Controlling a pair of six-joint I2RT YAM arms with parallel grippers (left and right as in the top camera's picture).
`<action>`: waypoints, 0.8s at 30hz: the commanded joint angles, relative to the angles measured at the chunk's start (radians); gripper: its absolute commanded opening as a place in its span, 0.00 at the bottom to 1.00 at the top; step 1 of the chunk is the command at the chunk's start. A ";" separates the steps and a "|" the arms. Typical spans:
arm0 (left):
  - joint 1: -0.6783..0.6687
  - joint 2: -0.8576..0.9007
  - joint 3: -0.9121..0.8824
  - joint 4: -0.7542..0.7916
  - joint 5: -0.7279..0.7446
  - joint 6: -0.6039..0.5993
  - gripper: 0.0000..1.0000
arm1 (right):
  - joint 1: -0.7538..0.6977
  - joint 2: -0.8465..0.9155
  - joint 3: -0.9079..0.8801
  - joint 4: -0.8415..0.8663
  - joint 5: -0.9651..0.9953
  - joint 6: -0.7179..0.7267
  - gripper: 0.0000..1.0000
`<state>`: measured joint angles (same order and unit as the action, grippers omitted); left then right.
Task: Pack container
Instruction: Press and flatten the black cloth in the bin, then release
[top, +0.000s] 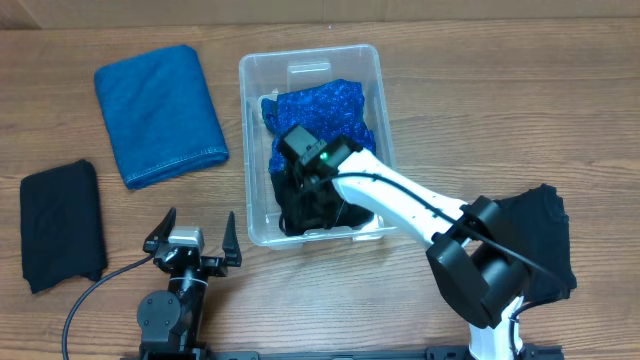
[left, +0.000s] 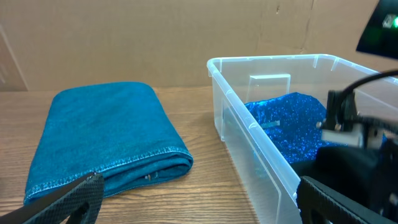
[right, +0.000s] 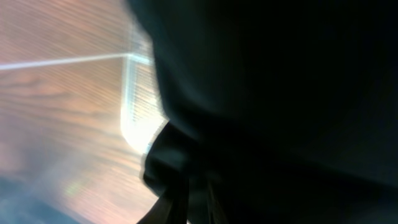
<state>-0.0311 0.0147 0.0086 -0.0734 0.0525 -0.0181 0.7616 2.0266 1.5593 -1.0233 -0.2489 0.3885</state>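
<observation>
The clear container stands at the middle back of the table. It holds a sparkly blue cloth at its far end and a black cloth at its near end. My right gripper reaches down inside the container and is shut on the black cloth, which fills the right wrist view and bunches into folds at the jaws. My left gripper is open and empty, raised near the table's front edge. The left wrist view shows its open jaws, the container and the sparkly blue cloth.
A folded blue denim cloth lies left of the container, also in the left wrist view. A folded black cloth lies at the far left. Another black cloth lies at the right beside the right arm's base.
</observation>
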 joint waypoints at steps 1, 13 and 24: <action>-0.002 -0.008 -0.004 0.000 0.000 0.019 1.00 | -0.056 -0.003 0.176 -0.035 0.100 -0.049 0.18; -0.002 -0.008 -0.004 0.000 0.000 0.019 1.00 | -0.121 0.131 0.154 0.046 0.188 -0.017 0.21; -0.002 -0.008 -0.004 0.000 0.000 0.019 1.00 | -0.282 0.118 0.607 -0.325 0.234 -0.025 0.37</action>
<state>-0.0311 0.0147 0.0086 -0.0738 0.0525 -0.0181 0.5541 2.1811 1.9842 -1.2827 -0.0555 0.3679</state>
